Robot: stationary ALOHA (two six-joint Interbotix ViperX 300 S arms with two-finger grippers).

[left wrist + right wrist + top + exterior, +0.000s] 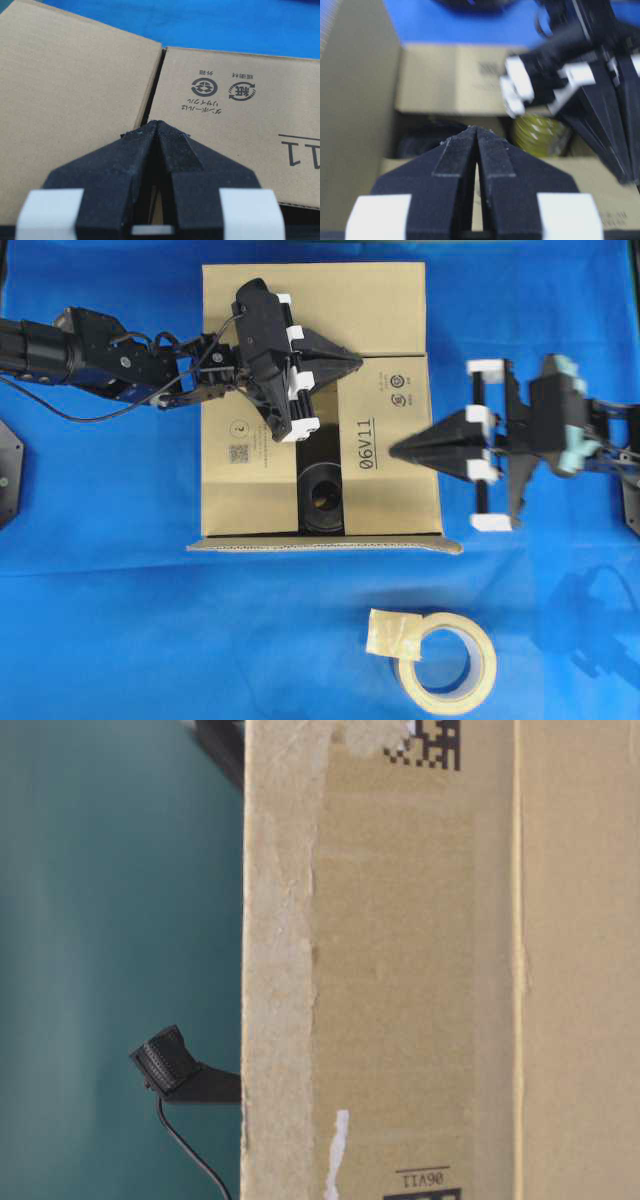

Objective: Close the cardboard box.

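The cardboard box (pixel 245 465) stands mid-table and fills the table-level view (pixel 420 970). Its far flap (pixel 330 305) and both side flaps lie folded in. The flap printed "06V11" (pixel 395 405) also shows in the left wrist view (pixel 240 125). A gap between the side flaps shows a dark object (pixel 320 490) inside. The near flap (pixel 320 543) stands upright, seen edge-on. My left gripper (pixel 355 360) is shut and empty over the seam between the far flap and the printed flap (pixel 157 122). My right gripper (pixel 395 450) is shut and empty over the printed flap.
A beige tape roll (pixel 450 665) with a loose strip lies on the blue cloth in front of the box. A yellow-green thing (pixel 540 132) sits inside the box. A small black device (pixel 170 1065) with a cable sticks out left of the box.
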